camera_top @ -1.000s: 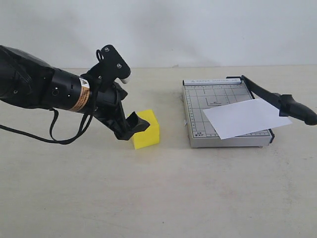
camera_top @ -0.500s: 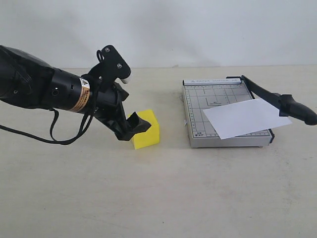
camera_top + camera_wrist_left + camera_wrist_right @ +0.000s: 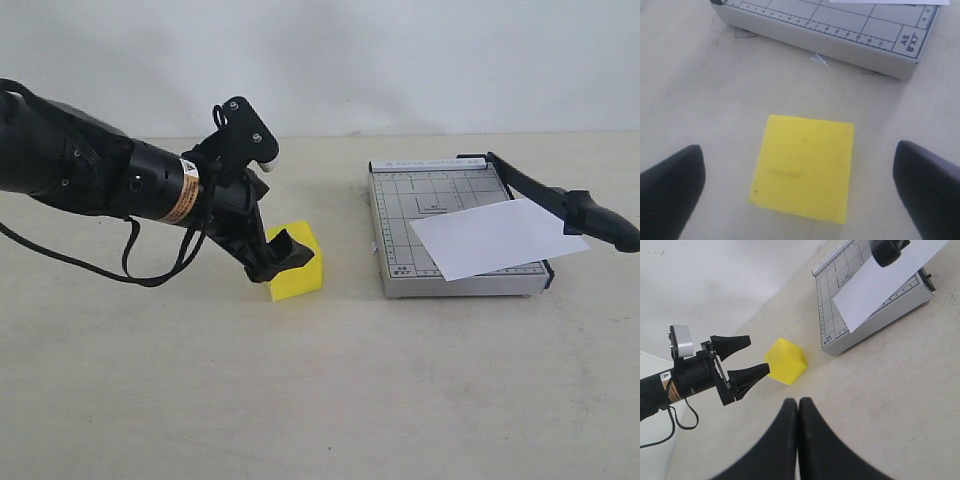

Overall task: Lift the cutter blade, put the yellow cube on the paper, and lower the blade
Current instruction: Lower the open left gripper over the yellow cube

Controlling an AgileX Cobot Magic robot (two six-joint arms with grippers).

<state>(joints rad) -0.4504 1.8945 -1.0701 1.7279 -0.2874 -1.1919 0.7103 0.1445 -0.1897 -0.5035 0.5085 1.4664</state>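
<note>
one yellow cube (image 3: 802, 167) between spread fingers (image 3: 671, 187)

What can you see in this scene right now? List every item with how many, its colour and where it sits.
table: one, beige, under everything
paper trimmer: one, grey gridded base, right side of the table
cutter blade: one, black with a thick handle, hinged at the trimmer's far right corner
paper: one sheet, white, skewed on the trimmer and overhanging its right edge
yellow cube: one, yellow, on the table left of the trimmer
left arm: one, black with a loose cable, reaching in from the left
left gripper: one, black, open, at the cube
right gripper: one, black, shut and empty, above the table's near side
</note>
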